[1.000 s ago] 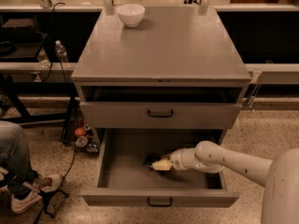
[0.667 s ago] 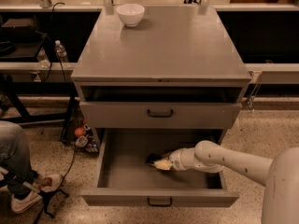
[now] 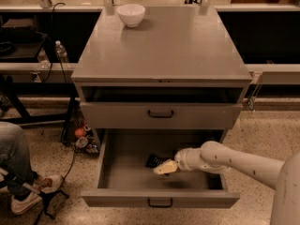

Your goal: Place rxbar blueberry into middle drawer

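The pale arm [image 3: 234, 161] reaches in from the right, down into the pulled-out bottom drawer [image 3: 117, 198] of the grey cabinet [image 3: 164, 50]. Its gripper [image 3: 164, 168] sits low inside, near the middle of the drawer floor. The dark snack bar [image 3: 153, 160] lies in that drawer right at the gripper's tip (touching or just clear of it, I cannot tell), and I cannot tell whether the gripper is clamped or spread. The drawer above [image 3: 117, 115] is shut. A white bowl [image 3: 131, 14] stands on the cabinet top, far left corner. Someone's jeans-clad leg [image 3: 14, 158] shows at the left.
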### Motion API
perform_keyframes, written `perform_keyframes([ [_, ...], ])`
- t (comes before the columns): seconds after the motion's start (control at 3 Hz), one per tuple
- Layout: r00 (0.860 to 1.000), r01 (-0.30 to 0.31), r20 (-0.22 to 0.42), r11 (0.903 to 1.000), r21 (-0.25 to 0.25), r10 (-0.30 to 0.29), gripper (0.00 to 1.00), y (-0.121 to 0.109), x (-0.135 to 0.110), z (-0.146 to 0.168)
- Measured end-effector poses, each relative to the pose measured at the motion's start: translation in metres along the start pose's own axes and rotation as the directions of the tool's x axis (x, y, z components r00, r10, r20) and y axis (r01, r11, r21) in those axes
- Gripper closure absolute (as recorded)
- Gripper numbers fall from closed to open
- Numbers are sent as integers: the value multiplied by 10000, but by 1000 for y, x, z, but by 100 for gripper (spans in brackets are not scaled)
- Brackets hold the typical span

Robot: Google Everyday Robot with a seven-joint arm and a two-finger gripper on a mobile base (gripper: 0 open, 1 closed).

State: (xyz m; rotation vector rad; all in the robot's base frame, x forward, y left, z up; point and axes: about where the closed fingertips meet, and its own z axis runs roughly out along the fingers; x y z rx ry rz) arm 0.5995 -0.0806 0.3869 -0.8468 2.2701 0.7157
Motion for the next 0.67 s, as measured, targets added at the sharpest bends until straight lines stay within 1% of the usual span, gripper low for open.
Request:
perform_keyframes([
  [0.33,9980,-418,503,9969,659,385,0,-18,-7,-36],
  [0.67,9866,-1113,1333,9858,1260,943,0,-38,-6,-82],
])
